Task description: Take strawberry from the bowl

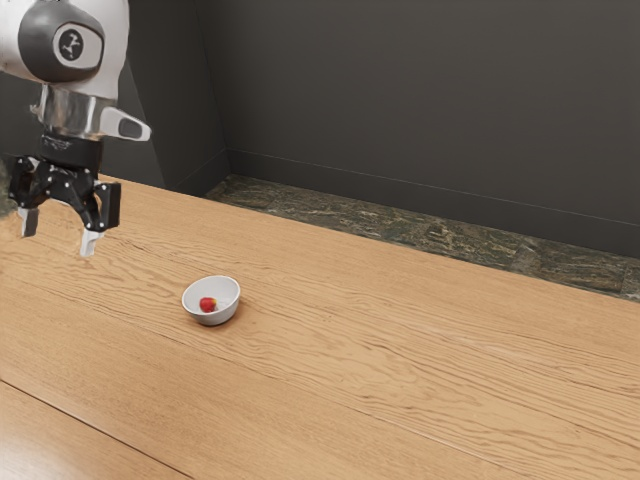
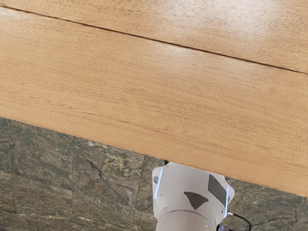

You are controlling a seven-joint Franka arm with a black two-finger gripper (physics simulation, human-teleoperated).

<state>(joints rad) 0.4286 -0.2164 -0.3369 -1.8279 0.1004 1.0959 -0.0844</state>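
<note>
In the exterior view, from left to right, a wooden table [image 1: 420,360] with long, wavy grain runs across the picture, a dark seam [image 1: 95,430] slanting through its near left part. Behind it, a dark grey wall [image 1: 420,100] steps in at a corner toward the left and continues to the right above a dark baseboard [image 1: 400,203]. Between baseboard and table edge lies a strip of mottled, veined stone floor [image 1: 450,238].

On the table, left of the exterior view's middle, a small round bowl [image 1: 228,303], white to light grey, stands upright. Inside it sits a red strawberry [image 1: 207,304], low in the bowl, with a little yellow beside the red.

At the exterior view's upper left, the white and grey arm [image 1: 105,30] hangs down with its black gripper [image 1: 58,232] pointing toward the table. The gripper is released: its two pale fingertips stand well apart, with nothing held between them. It is above the tabletop, to the left of the bowl and apart from both bowl and strawberry.

The wrist view looks down on bare wood, the seam, the table's edge and stone floor beyond, with the robot's white base [image 2: 185,187], its dark patches and blue light strips, and a black cable [image 2: 243,218] just beside it.
</note>
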